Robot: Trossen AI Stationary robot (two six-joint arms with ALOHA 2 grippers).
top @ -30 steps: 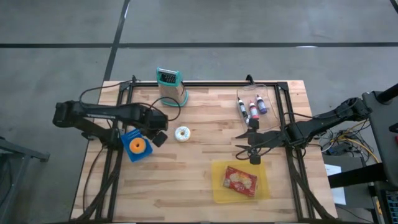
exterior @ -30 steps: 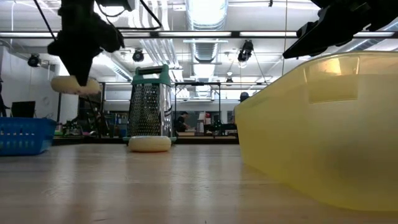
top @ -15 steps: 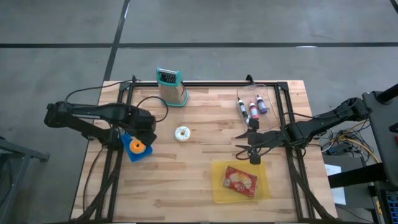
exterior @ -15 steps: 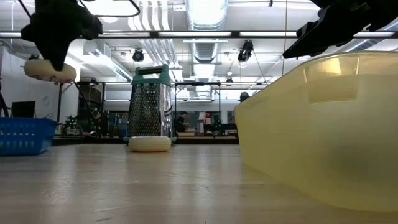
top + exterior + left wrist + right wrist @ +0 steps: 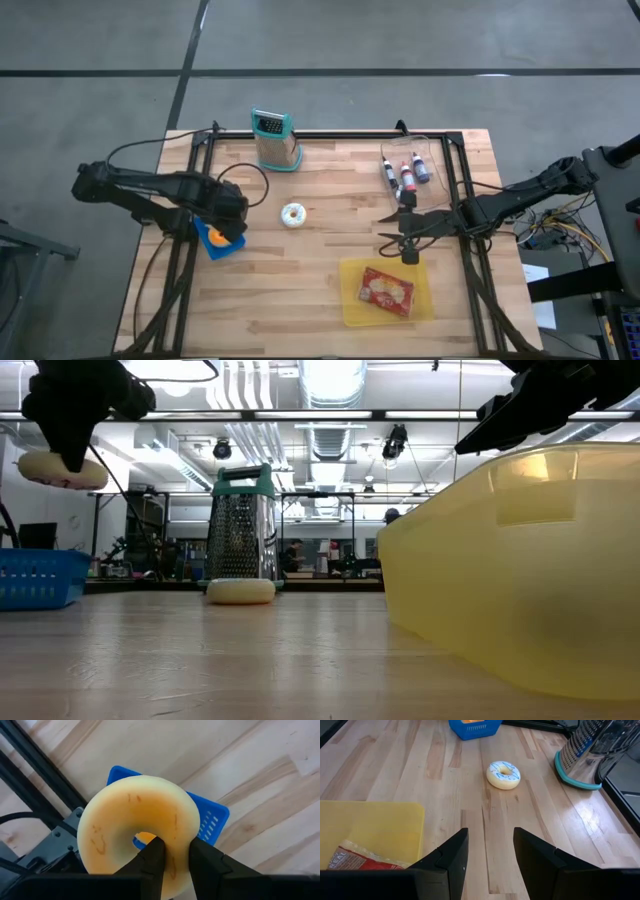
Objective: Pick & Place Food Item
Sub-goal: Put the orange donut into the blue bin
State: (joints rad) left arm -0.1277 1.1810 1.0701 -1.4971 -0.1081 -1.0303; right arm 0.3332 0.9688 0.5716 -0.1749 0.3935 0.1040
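The left gripper is clamped on the rim of a plain doughnut, held in the air directly above the blue basket at the left edge of the wooden table. Transport appears complete; the next move calls for lowering, then releasing over the basket, which already holds an orange item. The right gripper waits, fingers apart and empty, beside the yellow tray. An iced doughnut lies mid-table, a grater farther back. Beyond: workshop with ceiling lights.
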